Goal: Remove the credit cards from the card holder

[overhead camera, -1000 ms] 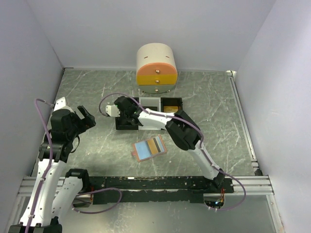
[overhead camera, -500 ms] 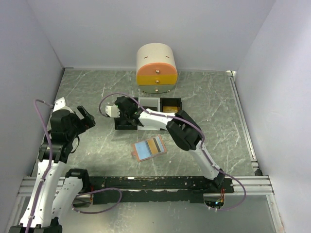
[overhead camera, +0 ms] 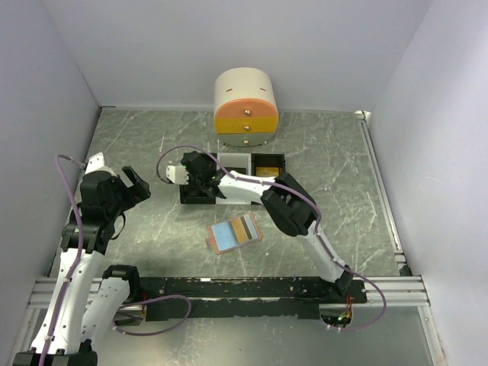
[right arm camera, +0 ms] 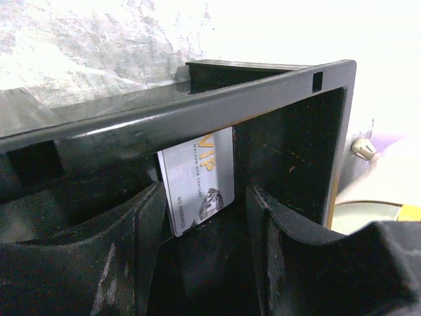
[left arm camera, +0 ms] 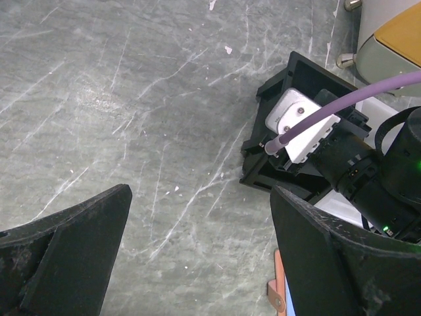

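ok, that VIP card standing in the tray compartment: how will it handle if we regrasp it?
The VIP card looks thin and flat, so it is probably light and fairly stiff. It stands on edge against the black tray wall, so a nudge would likely tip it flat. Its smooth printed face may slip in a pinch.

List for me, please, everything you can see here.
table: one, grey marble, under everything
drawer cabinet: one, cream with orange and yellow drawer fronts, back centre
compartment tray: one, black with a white middle section, in front of the cabinet
VIP card: one, grey, standing inside a tray compartment
card holder: one, tan with light blue lining, open, nearer than the tray
cards in holder: number unclear, dark and gold edges showing
left hand: one, black, open, above bare table left of the tray
right hand: one, black, open, fingers either side of the VIP card
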Tool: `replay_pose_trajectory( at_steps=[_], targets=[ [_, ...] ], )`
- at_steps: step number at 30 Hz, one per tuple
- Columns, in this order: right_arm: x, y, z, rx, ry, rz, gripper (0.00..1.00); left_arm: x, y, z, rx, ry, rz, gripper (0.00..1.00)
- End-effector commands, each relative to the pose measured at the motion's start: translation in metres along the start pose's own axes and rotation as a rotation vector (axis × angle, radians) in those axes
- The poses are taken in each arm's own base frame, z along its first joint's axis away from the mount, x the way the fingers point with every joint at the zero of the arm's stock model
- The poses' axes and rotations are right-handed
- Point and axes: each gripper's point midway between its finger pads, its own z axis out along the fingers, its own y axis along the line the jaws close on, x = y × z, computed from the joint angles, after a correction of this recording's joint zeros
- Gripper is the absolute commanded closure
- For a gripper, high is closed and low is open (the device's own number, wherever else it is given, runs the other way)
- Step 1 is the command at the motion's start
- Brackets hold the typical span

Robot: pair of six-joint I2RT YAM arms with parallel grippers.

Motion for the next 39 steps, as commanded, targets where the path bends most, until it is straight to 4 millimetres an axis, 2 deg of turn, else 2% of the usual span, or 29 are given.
replay_pose_trajectory(
  at_steps=[1, 7, 14, 18, 22, 27, 34, 39],
  targets=[
    [0.003, -0.006, 0.001, 0.049, -0.002, 0.042, 0.47, -0.003, -0.003, 0.001, 0.018, -0.006, 0.006, 0.02],
    [0.01, 0.006, 0.007, 0.039, 0.006, 0.062, 0.47, -0.002, -0.003, 0.001, 0.019, -0.004, 0.007, 0.02],
    [0.017, -0.008, 0.006, 0.154, 0.033, 0.088, 0.49, -0.002, -0.002, 0.002, 0.016, 0.0, 0.008, 0.02],
    [0.015, -0.012, 0.004, 0.172, 0.02, 0.112, 0.5, -0.001, -0.002, 0.003, 0.014, 0.001, 0.008, 0.02],
    [0.003, -0.013, -0.002, 0.145, -0.03, 0.151, 0.49, -0.001, -0.002, 0.003, 0.013, 0.004, 0.008, 0.02],
    [-0.003, -0.007, -0.018, 0.083, -0.079, 0.162, 0.47, -0.001, -0.002, 0.003, 0.013, 0.005, 0.009, 0.02],
    [0.005, -0.002, -0.04, 0.064, -0.095, 0.156, 0.46, -0.001, -0.003, 0.003, 0.018, 0.005, 0.01, 0.02],
    [-0.015, -0.011, -0.061, 0.056, -0.202, 0.227, 0.44, 0.0, -0.003, 0.004, 0.021, 0.008, 0.012, 0.02]
  ],
)
